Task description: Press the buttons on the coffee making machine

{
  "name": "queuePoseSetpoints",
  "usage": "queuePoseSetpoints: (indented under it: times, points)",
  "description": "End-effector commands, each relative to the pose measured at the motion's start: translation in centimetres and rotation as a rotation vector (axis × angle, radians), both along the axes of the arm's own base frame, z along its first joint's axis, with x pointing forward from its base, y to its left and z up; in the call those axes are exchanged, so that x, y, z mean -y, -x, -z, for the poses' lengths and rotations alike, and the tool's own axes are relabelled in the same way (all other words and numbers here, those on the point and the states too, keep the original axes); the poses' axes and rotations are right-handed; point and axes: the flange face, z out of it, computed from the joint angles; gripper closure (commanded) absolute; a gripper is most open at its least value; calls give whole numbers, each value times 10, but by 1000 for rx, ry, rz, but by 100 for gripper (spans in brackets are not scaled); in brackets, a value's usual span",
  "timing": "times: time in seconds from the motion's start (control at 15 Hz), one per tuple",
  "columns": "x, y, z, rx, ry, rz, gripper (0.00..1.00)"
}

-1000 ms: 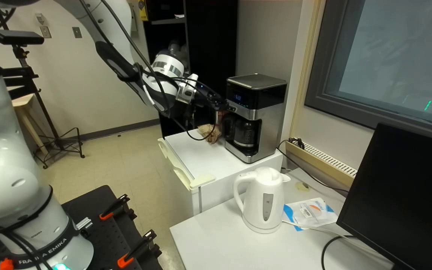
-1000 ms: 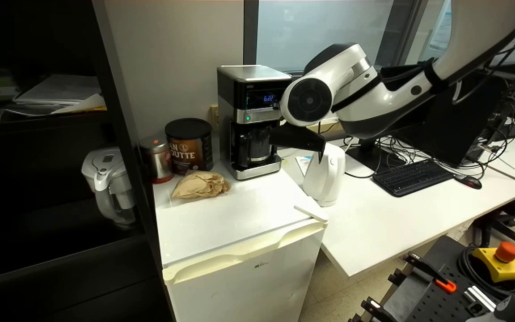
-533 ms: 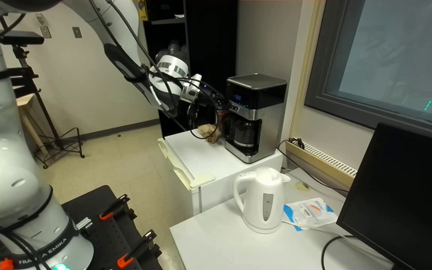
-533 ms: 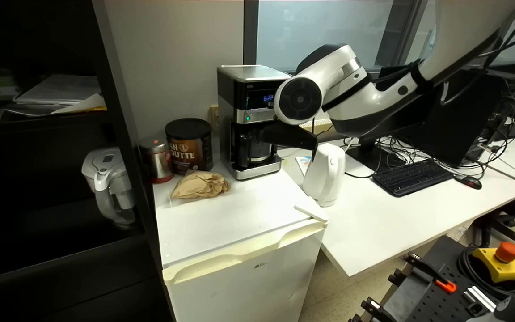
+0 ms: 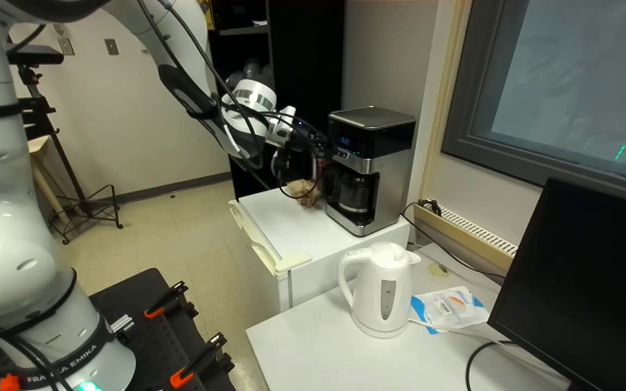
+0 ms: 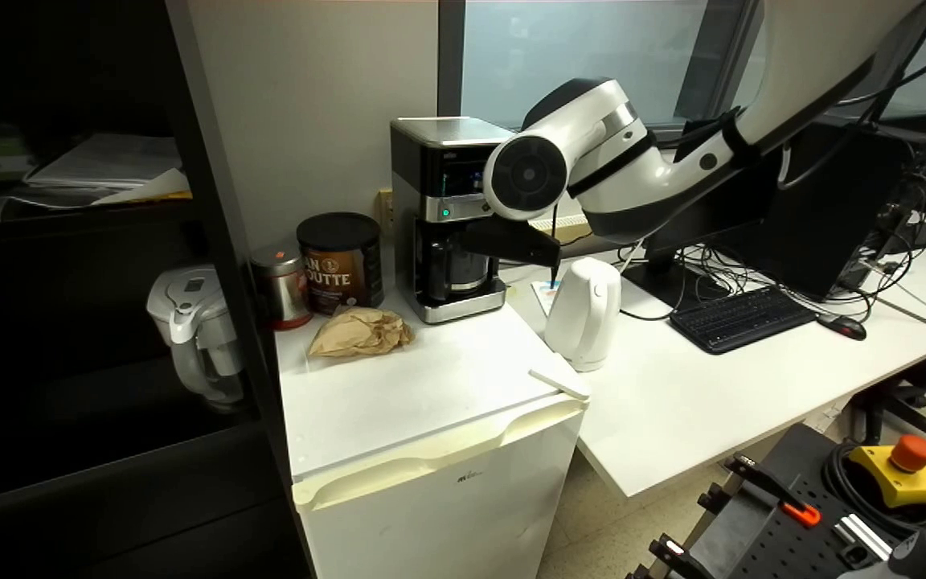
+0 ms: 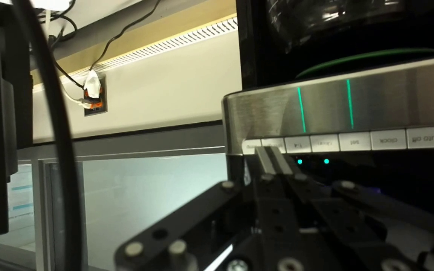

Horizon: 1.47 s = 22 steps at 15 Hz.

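Observation:
The coffee making machine stands on the white fridge, black and silvery with a glass carafe, in both exterior views (image 5: 386,184) (image 6: 407,209). The wrist view shows its silvery band (image 7: 326,105) upside down, with a row of buttons (image 7: 354,142) and two lit cyan dots. My gripper (image 7: 270,149) is shut and empty, its fingertips side by side over the two buttons at the row's left end in that view. I cannot tell whether they touch. In an exterior view the gripper (image 5: 328,152) is at the machine's front panel; elsewhere the wrist hides its tips.
A white kettle (image 5: 382,293) stands on the desk beside the fridge (image 5: 296,228). A paper bag (image 6: 361,331), a coffee can (image 6: 341,261) and a steel canister (image 6: 281,285) are beside the machine. A monitor (image 5: 590,282) stands on the desk.
The arm has shifted right in one exterior view and left in the other, across the machine's front, now hiding part of its clock display in the latter. The machine has not moved. The gripper stays at the panel.

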Motion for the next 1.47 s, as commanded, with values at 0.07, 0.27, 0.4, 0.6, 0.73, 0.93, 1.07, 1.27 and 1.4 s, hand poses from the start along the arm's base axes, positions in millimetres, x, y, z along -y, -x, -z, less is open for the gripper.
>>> queuePoseSetpoints:
  times: [0.07, 0.27, 0.4, 0.6, 0.73, 0.93, 1.07, 1.27, 1.4]
  points:
    - [-7, -10, 3, 10, -18, -28, 99]
    - [-10, -10, 7, 3, -21, -35, 99]
    - [-11, -11, 8, 2, -22, -37, 99]
    - [-10, -13, 8, 2, -23, -35, 99]
    - [-9, -14, 7, 3, -24, -32, 99]
    - [-7, -16, 5, 9, -25, -29, 99]
    - [-5, -18, 4, 11, -25, -25, 99]
    - [-3, -20, 5, 11, -25, -20, 99]
    - [-1, -22, 6, 9, -26, -17, 99]
